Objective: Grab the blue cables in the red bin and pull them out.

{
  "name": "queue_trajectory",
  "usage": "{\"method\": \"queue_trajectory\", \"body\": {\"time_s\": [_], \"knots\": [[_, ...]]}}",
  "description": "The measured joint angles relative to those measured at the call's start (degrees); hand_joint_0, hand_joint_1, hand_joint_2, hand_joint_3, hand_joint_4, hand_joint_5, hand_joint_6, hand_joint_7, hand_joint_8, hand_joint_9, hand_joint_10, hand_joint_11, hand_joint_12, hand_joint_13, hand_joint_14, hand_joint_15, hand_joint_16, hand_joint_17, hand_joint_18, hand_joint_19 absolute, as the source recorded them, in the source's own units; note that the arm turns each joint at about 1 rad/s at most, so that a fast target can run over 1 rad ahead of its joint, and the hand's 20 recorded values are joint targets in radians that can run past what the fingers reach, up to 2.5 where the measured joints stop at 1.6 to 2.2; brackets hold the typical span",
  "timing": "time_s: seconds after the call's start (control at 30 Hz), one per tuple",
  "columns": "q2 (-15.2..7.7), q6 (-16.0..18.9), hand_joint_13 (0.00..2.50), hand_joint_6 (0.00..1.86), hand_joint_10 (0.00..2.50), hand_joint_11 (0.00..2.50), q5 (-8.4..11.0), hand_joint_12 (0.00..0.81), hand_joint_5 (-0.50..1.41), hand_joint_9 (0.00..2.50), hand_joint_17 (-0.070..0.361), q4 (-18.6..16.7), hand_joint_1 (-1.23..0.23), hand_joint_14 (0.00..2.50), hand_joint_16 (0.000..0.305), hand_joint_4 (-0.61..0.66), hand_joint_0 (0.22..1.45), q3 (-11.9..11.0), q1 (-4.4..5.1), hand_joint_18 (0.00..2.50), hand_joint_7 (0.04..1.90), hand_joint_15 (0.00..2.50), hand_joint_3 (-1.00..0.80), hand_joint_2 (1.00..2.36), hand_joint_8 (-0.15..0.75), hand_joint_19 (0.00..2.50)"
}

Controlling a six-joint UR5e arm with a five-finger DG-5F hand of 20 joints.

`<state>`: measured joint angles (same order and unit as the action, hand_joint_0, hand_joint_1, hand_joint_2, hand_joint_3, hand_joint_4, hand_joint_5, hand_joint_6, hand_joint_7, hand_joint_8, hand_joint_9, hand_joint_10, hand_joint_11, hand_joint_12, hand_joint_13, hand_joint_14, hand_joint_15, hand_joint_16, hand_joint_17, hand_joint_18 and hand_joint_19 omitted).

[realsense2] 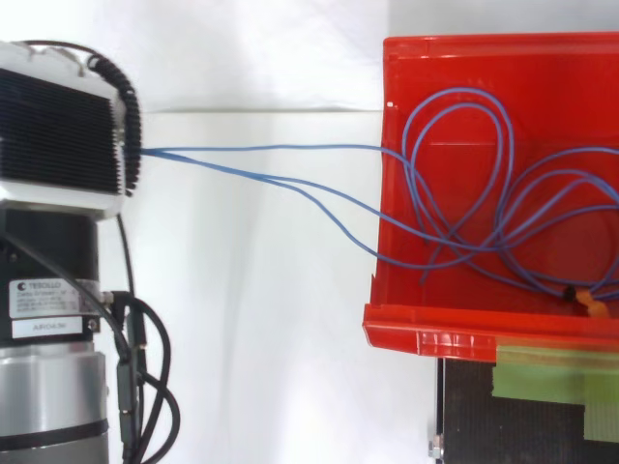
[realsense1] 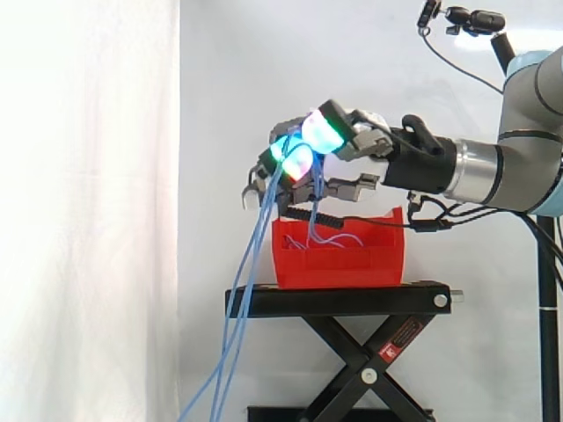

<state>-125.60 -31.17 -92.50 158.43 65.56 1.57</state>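
The arm [realsense2: 48,387] is sitting nearest the top camera, at 9 o'clock. Three strands of the blue cables [realsense2: 271,148] are running out from beneath it towards 3 o'clock and passing over the near wall of the red bin [realsense2: 464,333].

From the side, the hand [realsense1: 374,141] is hovering above the bin's 10 o'clock corner, well clear of the rim. Its fingers are curling round a bundle of the cables, and the glowing pads [realsense1: 321,132] are pinching the strands between them. Below that grip, the strands are dropping towards 7 o'clock, passing the black stand [realsense1: 343,299] and leaving the bottom edge in front of the white curtain [realsense1: 88,211].

The grab is looking done and the pull is looking partly made, since a good length is already hanging outside the bin. The rest is not out yet: several wide loops are lying on the bin floor and crossing one another. A small orange-tipped end [realsense2: 592,305] is resting at the bin's 4 o'clock, just beside the front rim.

What seems to be remaining is drawing the strands farther from the bin until those loops are sliding over the wall. Because they are overlapping, they may be tightening into a tangle as they are coming out
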Motion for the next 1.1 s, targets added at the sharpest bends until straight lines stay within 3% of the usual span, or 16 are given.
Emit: {"method": "queue_trajectory", "body": {"time_s": [0.13, 0.23, 0.33, 0.5, 0.67, 0.83, 1.1], "knots": [[0.0, 5.4, 0.65, 0.46, 0.02, 0.91, -3.71, 0.339, 0.85, 0.78, 0.094, -0.6, -0.76, 0.02, 0.042, -0.01, 0.93, 0.0, -0.09, 0.62, 0.73, 0.56, -1.00, 1.00, 0.249, 0.63], [0.0, 5.8, 0.65, 0.46, 0.02, 0.93, -5.50, 0.336, 0.85, 0.78, 0.094, -0.4, -0.76, 0.02, 0.042, 0.00, 0.92, 0.0, -0.17, 0.62, 0.73, 0.57, -1.00, 1.00, 0.248, 0.63], [-0.1, 5.6, 0.75, 0.46, 0.02, 0.92, -5.93, 0.337, 0.85, 0.79, 0.092, 1.2, -0.76, 0.02, 0.041, -0.01, 0.92, 0.1, -0.23, 0.64, 0.73, 0.65, -1.00, 1.00, 0.251, 0.67], [-0.1, 7.3, 0.85, 0.45, 0.02, 0.93, -3.74, 0.334, 0.86, 0.81, 0.091, 5.2, -0.77, 0.03, 0.041, -0.01, 0.92, 0.5, -0.11, 0.67, 0.74, 0.79, -1.00, 1.00, 0.251, 0.68], [0.0, 12.5, 1.02, 0.42, 0.02, 0.94, -1.01, 0.329, 0.87, 0.86, 0.091, 6.7, -0.77, 0.03, 0.040, -0.02, 0.92, 4.3, 0.37, 0.71, 0.75, 1.00, -1.00, 1.00, 0.257, 0.67], [-0.1, 15.0, 1.17, 0.40, 0.02, 0.93, -0.28, 0.306, 0.88, 0.86, 0.091, 4.6, -0.77, 0.02, 0.041, -0.01, 0.93, 6.8, 0.82, 0.74, 0.77, 1.27, -1.00, 1.00, 0.257, 0.71], [0.0, 16.2, 1.33, 0.39, 0.02, 0.93, -0.13, 0.280, 0.89, 0.86, 0.091, 5.5, -0.78, 0.00, 0.040, -0.01, 0.93, 7.2, 0.94, 0.84, 0.76, 1.60, -1.00, 1.00, 0.261, 0.81]]}}
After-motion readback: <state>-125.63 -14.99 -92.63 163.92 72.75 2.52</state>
